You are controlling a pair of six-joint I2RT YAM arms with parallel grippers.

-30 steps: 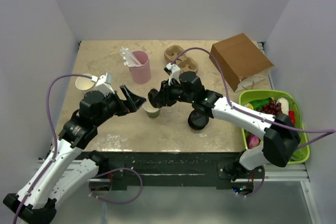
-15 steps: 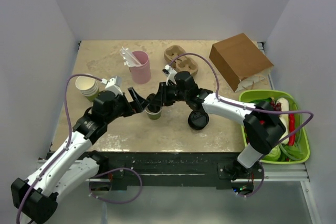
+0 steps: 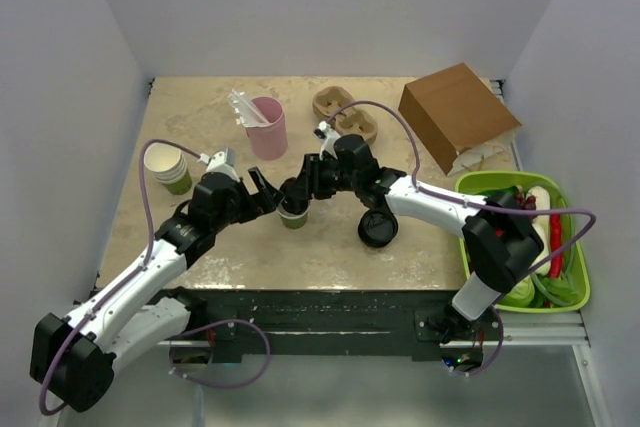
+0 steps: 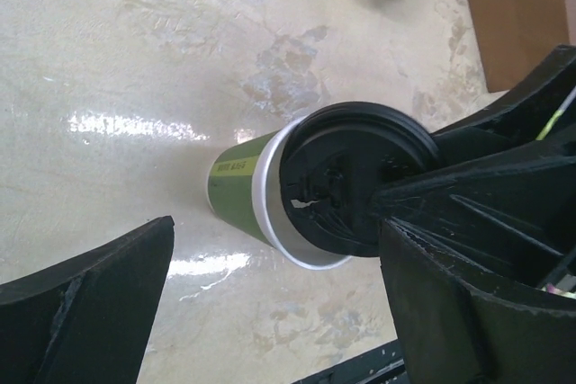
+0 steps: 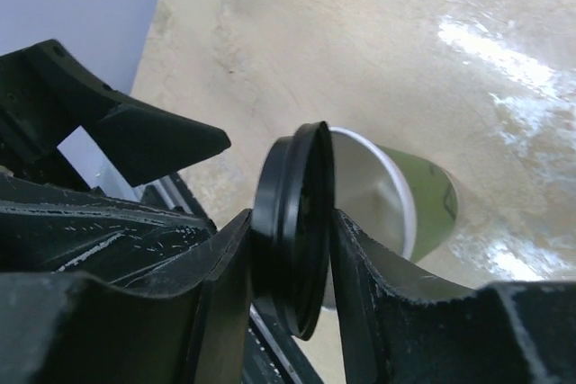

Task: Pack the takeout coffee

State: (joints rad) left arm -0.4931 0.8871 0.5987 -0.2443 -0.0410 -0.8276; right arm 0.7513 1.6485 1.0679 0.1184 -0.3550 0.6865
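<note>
The takeout coffee cup [image 3: 291, 216] stands mid-table, green-sided with a white rim [image 4: 270, 222]. Its black lid [image 5: 292, 213] is held edge-on between my right gripper's [image 5: 290, 249] fingers, tilted over the cup's open mouth [image 5: 369, 195]. In the left wrist view the lid [image 4: 351, 177] covers most of the rim. My right gripper [image 3: 302, 190] reaches in from the right. My left gripper [image 3: 264, 192] is open at the cup's left. Its fingers [image 4: 90, 312] stand wide, with the cup ahead between them and untouched.
A pink cup [image 3: 268, 127] with wrapped straws stands behind, a cardboard cup carrier [image 3: 343, 113] and a brown paper bag [image 3: 458, 115] farther back right. Spare black lids [image 3: 378, 230] lie right of the cup. Stacked paper cups [image 3: 168, 169] sit left. A green basket [image 3: 574, 237] holds produce.
My left arm has moved down, lowering its open gripper beside the cup. The right gripper with the lid has stayed over the cup, shifting only slightly.
</note>
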